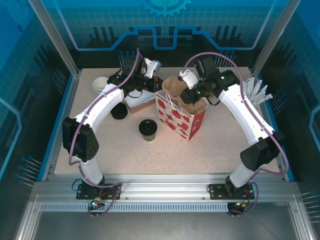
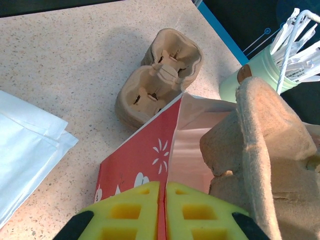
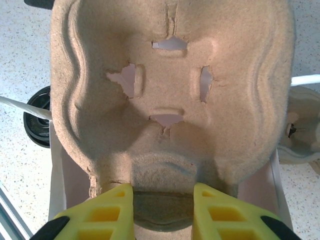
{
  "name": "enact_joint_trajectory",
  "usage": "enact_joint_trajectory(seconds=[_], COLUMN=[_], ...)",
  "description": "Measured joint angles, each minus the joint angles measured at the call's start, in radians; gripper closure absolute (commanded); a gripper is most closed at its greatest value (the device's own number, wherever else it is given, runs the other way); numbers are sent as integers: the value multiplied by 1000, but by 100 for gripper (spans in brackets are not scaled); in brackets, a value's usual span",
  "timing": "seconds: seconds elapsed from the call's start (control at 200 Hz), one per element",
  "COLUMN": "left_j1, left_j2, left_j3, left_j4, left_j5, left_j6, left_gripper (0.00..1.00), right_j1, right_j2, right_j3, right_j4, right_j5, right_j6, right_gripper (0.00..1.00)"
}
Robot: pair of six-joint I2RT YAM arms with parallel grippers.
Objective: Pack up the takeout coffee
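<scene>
The takeout coffee [image 1: 148,128], an olive-green cup with a black lid, stands on the table just left of the strawberry-print bag [image 1: 176,119]. My left gripper [image 1: 158,90] is shut on the bag's red upper edge [image 2: 145,150], its yellow pads [image 2: 130,215] pinching the paper. My right gripper [image 1: 185,91] is over the bag's mouth, shut on a brown pulp cup carrier [image 3: 170,85] with its fingers [image 3: 102,215] either side of the carrier's middle ridge. The carrier [image 2: 272,150] hangs partly inside the open bag.
A second pulp carrier [image 2: 160,75] lies on the table behind the bag. A pale green cup of white sticks [image 2: 247,85] stands at the right edge. White paper bags [image 2: 25,140], a stack of white cups [image 1: 100,85] and a black round piece [image 1: 119,111] sit on the left.
</scene>
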Motion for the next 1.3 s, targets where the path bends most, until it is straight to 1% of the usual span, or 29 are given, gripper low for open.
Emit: enact_joint_trajectory(seconds=[0.505,0.915,1.301], left_j1=[6,8,10], left_j2=[0,0,0], left_j3=[0,0,0], left_j4=[-2,-3,-3], left_j5=[1,8,8], left_j6=[1,0,0], left_gripper=[87,86,85], right_j1=[0,19,25], right_j2=[2,14,23], right_j3=[12,32,56], right_j4=[-28,-67,-90], right_j5=[5,6,21], right_j6=[-41,-78,-85], right_gripper=[73,73,74])
